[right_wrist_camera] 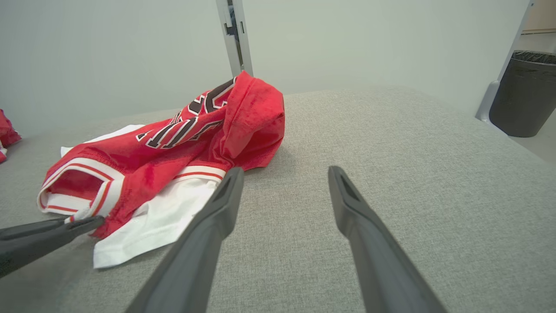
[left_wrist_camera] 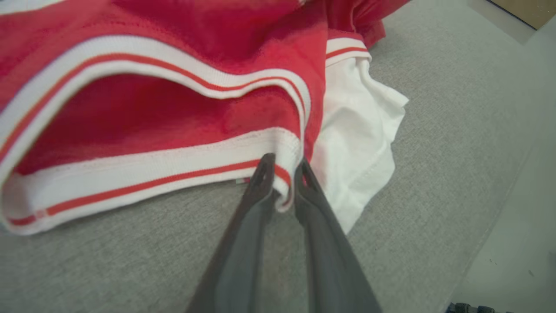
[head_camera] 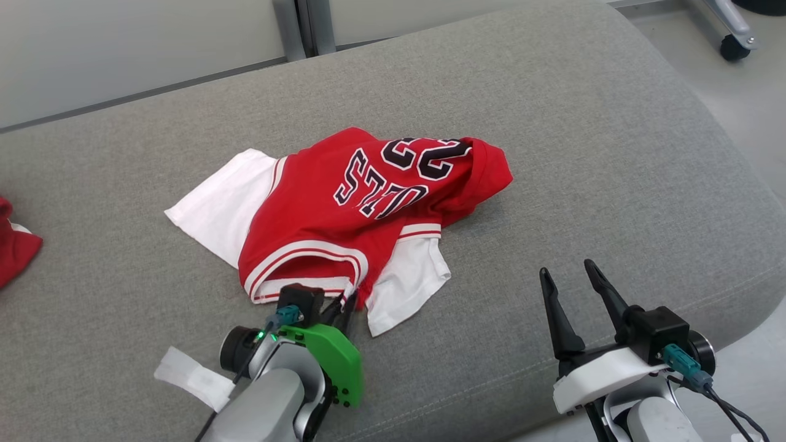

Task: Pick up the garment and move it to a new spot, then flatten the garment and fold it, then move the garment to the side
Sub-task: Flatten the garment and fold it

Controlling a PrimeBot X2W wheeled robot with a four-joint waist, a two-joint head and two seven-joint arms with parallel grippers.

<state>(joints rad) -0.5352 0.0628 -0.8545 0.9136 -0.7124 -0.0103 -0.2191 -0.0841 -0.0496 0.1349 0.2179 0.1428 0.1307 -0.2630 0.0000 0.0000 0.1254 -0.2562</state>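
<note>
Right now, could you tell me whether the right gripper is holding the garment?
No, the right gripper stands open over bare cushion, clear of the garment.

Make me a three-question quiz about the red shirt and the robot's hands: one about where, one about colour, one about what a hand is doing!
1. Where is the jersey? A on the floor; B on the grey cushion; C in a bin.
2. What colour are its sleeves? A white; B blue; C green.
3. What is the left gripper doing? A hanging open; B holding a cup; C pinching the jersey's striped edge.
Answers: B, it lies on the cushion. A, white cloth sticks out on both sides of the red. C, its fingers are closed on the trim, while the right gripper is open, apart from the jersey.
</note>
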